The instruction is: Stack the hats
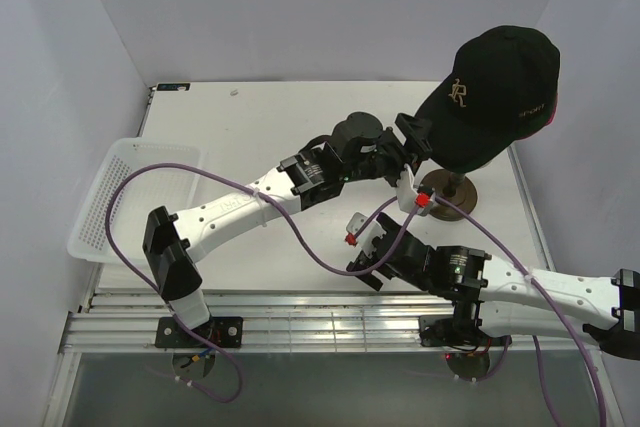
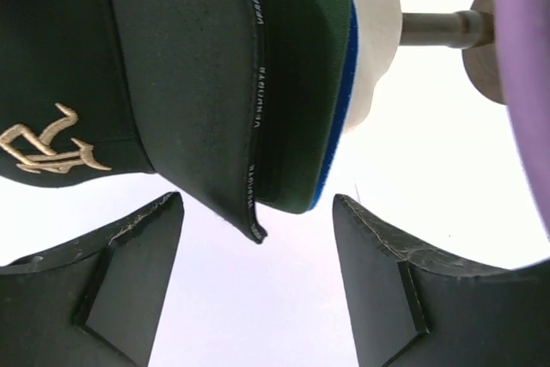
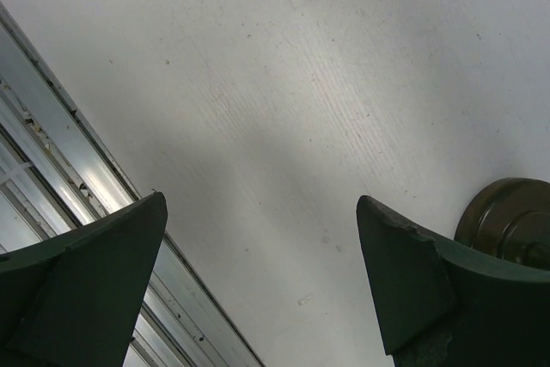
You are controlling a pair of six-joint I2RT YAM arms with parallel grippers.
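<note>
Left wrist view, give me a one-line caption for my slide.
Open left end effector facing stacked brims: black cap, green cap, blue cap, on the cream mannequin head.

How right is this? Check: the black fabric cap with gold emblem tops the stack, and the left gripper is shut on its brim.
Not shut: the left wrist view shows the left gripper open, off the brim of the black fabric cap. Rest stands.

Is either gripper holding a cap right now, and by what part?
Neither. The left gripper is open; the brim tip of the black cap sits between its spread fingers, not pinched. The right gripper is open over the table.
</note>
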